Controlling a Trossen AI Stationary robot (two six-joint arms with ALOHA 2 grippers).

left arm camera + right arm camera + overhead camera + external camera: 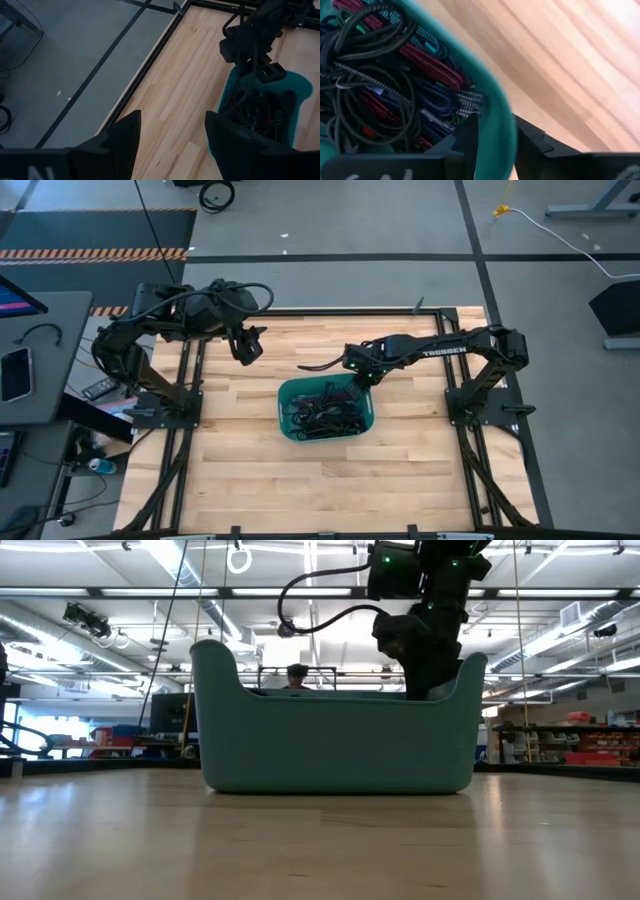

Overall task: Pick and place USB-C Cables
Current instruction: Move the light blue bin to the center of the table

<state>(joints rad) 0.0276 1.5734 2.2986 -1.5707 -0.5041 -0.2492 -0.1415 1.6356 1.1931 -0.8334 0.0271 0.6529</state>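
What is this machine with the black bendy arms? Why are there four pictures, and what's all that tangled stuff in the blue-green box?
It's a robot with two arms, each ending in a two-finger gripper. One picture looks down from above, one looks across the wooden table, and two come from cameras on the wrists. The tangled stuff is USB-C cables, black, red and blue, piled in the teal bin. The right gripper is down at the bin's rim, one finger on each side of the wall. I can't see a cable in it. The left gripper waits open above the table, holding nothing.
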